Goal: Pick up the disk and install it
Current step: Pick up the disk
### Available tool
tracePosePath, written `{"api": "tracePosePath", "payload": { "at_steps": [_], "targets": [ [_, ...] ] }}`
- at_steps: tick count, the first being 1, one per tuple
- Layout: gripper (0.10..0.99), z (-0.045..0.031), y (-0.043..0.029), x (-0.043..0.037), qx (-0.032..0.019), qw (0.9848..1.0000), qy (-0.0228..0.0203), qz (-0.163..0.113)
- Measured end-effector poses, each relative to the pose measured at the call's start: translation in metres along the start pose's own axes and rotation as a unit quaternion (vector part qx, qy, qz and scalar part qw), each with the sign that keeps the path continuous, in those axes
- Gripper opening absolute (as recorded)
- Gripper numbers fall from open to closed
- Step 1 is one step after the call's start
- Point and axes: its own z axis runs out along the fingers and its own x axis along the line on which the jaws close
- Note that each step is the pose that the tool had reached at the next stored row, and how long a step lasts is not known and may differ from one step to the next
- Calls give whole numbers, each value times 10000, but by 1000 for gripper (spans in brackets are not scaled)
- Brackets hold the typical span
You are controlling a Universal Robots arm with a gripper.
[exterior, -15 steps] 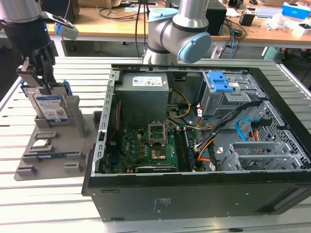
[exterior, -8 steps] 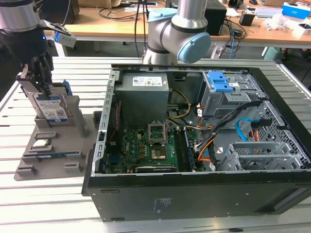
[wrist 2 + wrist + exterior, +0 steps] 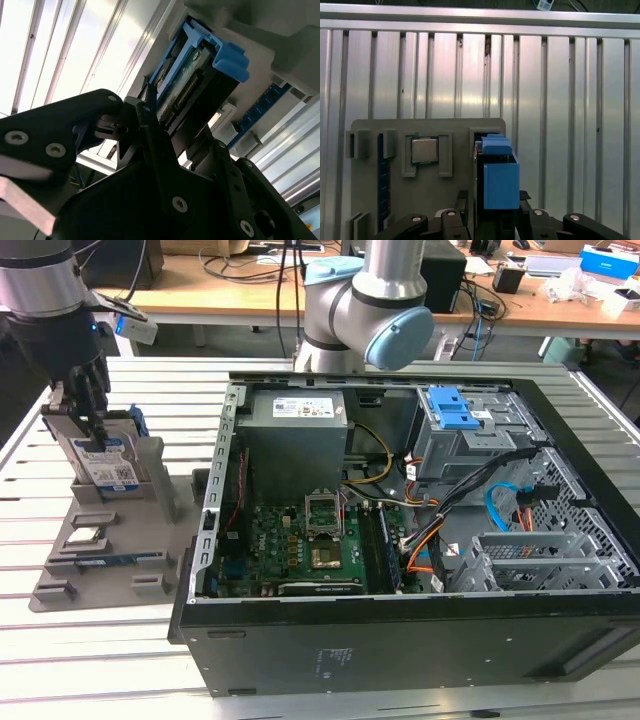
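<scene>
Count, by kind:
- 1 flat silver metal hard drive with blue plastic rails [image 3: 105,465]
- 1 small square silver chip [image 3: 425,150]
- 1 thin blue strip part [image 3: 383,182]
- 1 grey plastic slotted fixture [image 3: 55,590]
- 1 open black metal computer case [image 3: 400,650]

In the case:
- 1 grey power supply box [image 3: 297,430]
- 1 green motherboard [image 3: 290,545]
- 1 blue plastic drive-bay latch [image 3: 448,408]
- 1 light-blue cable [image 3: 497,505]

Rig:
- 2 grey robot arms [image 3: 350,300]
- 1 black tool [image 3: 90,420]
- 1 slatted aluminium bench [image 3: 100,660]

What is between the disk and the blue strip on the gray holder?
The small square silver chip, in its recess of the gray holder, sits between the disk and the blue strip in the first wrist view.
</scene>
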Motion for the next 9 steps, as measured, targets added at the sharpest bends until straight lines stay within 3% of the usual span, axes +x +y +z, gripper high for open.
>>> {"api": "tracePosePath", "payload": {
  "at_steps": [9],
  "targets": [
    [463, 1, 0, 0, 0, 10000, -9, 0]
  ]
}}
